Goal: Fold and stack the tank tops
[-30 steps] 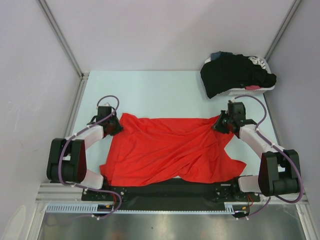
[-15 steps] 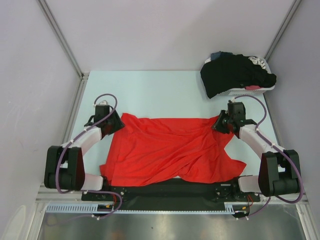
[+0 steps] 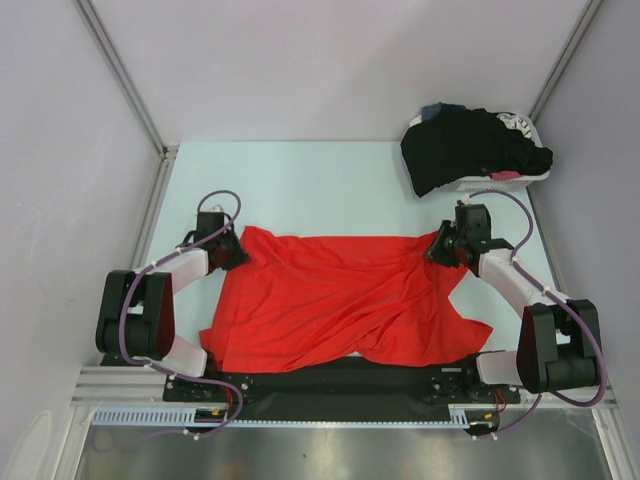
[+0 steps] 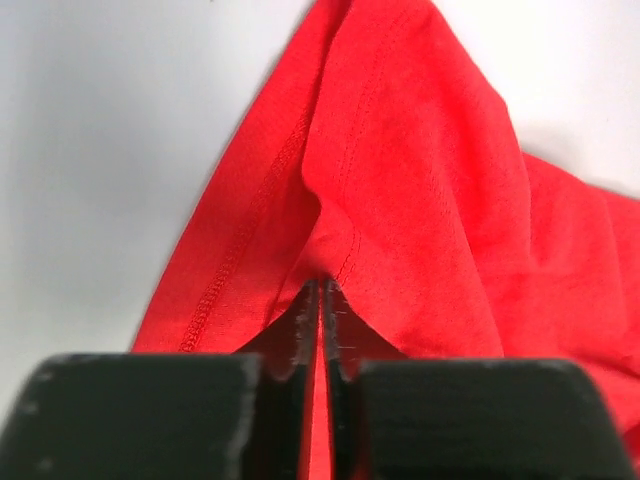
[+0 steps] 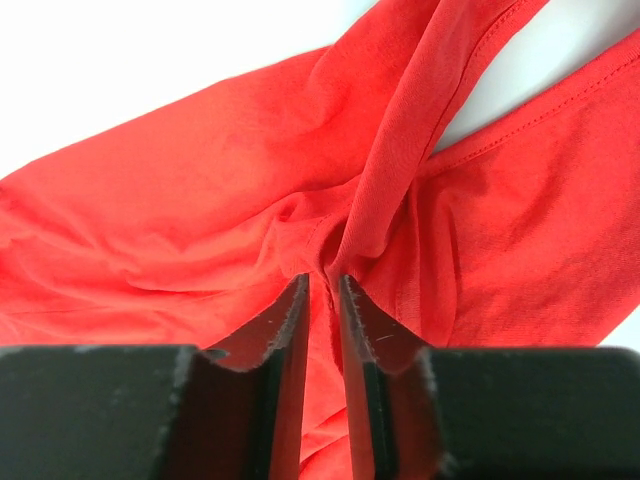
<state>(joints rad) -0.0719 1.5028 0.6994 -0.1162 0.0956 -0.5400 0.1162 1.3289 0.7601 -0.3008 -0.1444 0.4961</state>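
- Red tank top [image 3: 340, 300]: lies rumpled on the counter [image 3: 300, 190], from centre toward 6 o'clock.
- Left hand [image 4: 320, 290]: pressed nearly together, pinching the garment's hemmed edge at its 10 o'clock corner.
- Right hand [image 5: 322, 282]: opening slightly over bunched fabric at the 2 o'clock corner. Paired far-corner positions judged to suit tensioning or folding.
- Black tank top [image 3: 470, 145]: heaped on the basket [image 3: 475, 184] at 1 o'clock, untouched.

My left arm stretched forward, left gripper [image 4: 320, 290] pinched tight on the red tank top [image 3: 340, 295] at its far left corner, right arm mirrored, right gripper [image 5: 320, 282] opening slightly at its far right corner
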